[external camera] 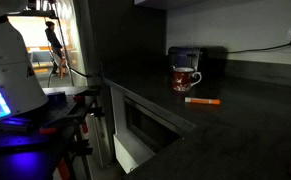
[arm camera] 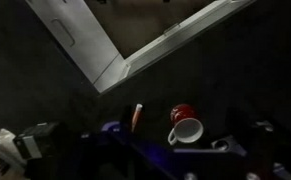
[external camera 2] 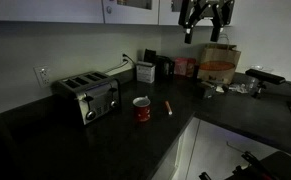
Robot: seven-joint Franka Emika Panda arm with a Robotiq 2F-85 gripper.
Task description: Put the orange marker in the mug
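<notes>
**Claw high over the worktop, approach not yet begun**

Claw (external camera 2: pixel 203 30) hangs well above the worktop (external camera 2: pixel 45 140), its two prongs looking apart with nothing between them. The orange marker (external camera 2: pixel 168 106) lies flat near the mug (external camera 2: pixel 142 109), not touching it, close to the inner corner of the worktop's front edge. The mug stands upright, mouth open.

The step in hand is, I judge, the very first: reaching the marker. That calls for a long descent, prongs straddling the slim body across its length.

Room is generous overhead and on the marker's side away from the mug. The toaster (external camera 2: pixel 87 97) stands on the mug's other side, and the front edge drops off nearby.
</notes>
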